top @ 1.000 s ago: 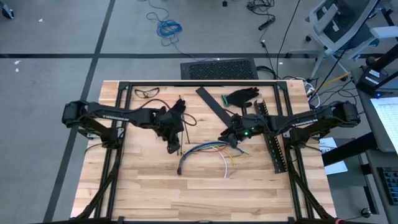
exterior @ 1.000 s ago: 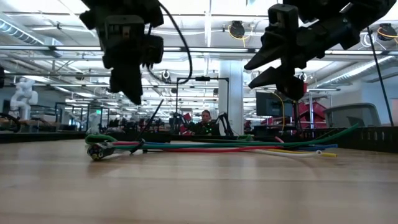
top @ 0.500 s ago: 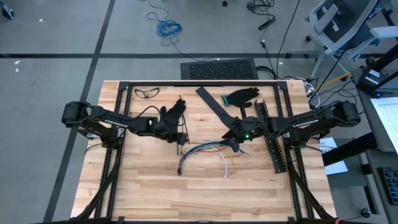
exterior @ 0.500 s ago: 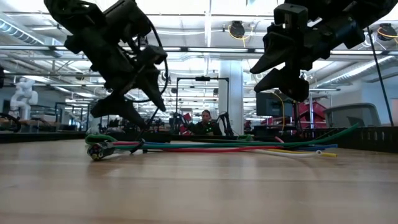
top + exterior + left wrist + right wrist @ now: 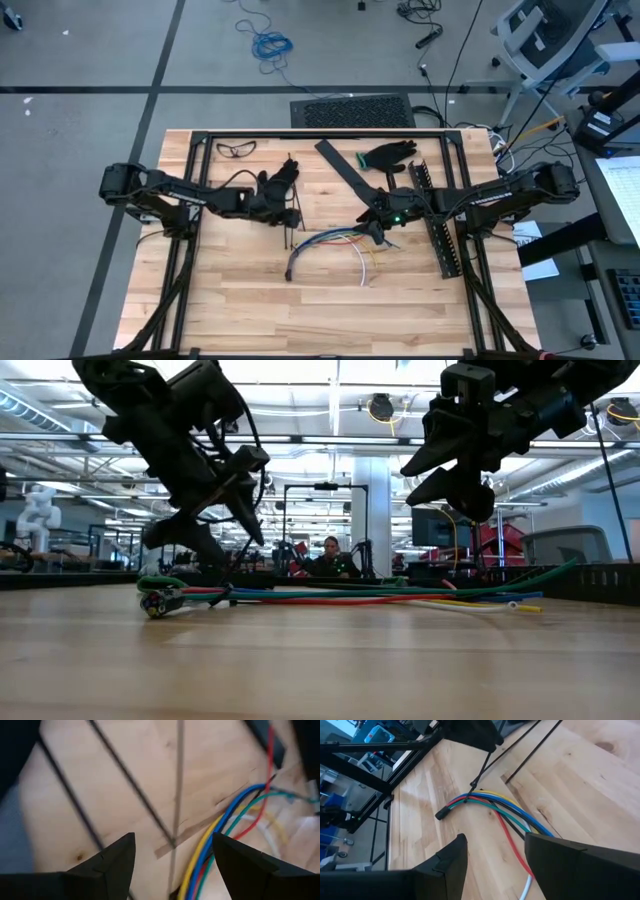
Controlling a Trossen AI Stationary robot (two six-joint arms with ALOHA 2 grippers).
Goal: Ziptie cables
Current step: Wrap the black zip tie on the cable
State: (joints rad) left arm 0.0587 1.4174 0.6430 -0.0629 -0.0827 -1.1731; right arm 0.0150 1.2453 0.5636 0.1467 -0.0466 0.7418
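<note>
Cables [image 5: 335, 248] lie loose on the wooden surface [image 5: 240, 300], a bundle of yellow, blue, green, red and white wires gathered at 1 dark end and fanning out at the other. In the low view they stretch flat along the wood [image 5: 340, 597], with nothing gripping them.

Left tool [image 5: 290, 212] hangs just above the surface, right beside the gathered end of the bundle. Its 2 fingers stand apart with bare wood between them, as the left wrist view shows [image 5: 172, 865], and nothing is held. Thin black sticks [image 5: 130, 780] lie on the wood just ahead of those fingers, and the coloured wires run past 1 fingertip.

Right tool [image 5: 375, 230] hovers over the fanned end of the bundle, well above it and not touching in the low view [image 5: 455, 485]. Its fingers are also spread, and the right wrist view looks between them [image 5: 495, 865] down onto the wires [image 5: 495, 807], which pass below the gap without being clamped.

Beyond the right tool, on the side away from the bundle, a black slotted strip [image 5: 438, 225] lies lengthwise on the surface. Farther back from both tools rest a black glove [image 5: 388, 155], a flat black bar [image 5: 345, 172] and a pair of glasses [image 5: 236, 149]. A person [image 5: 330, 560] sits in the room behind the surface.
</note>
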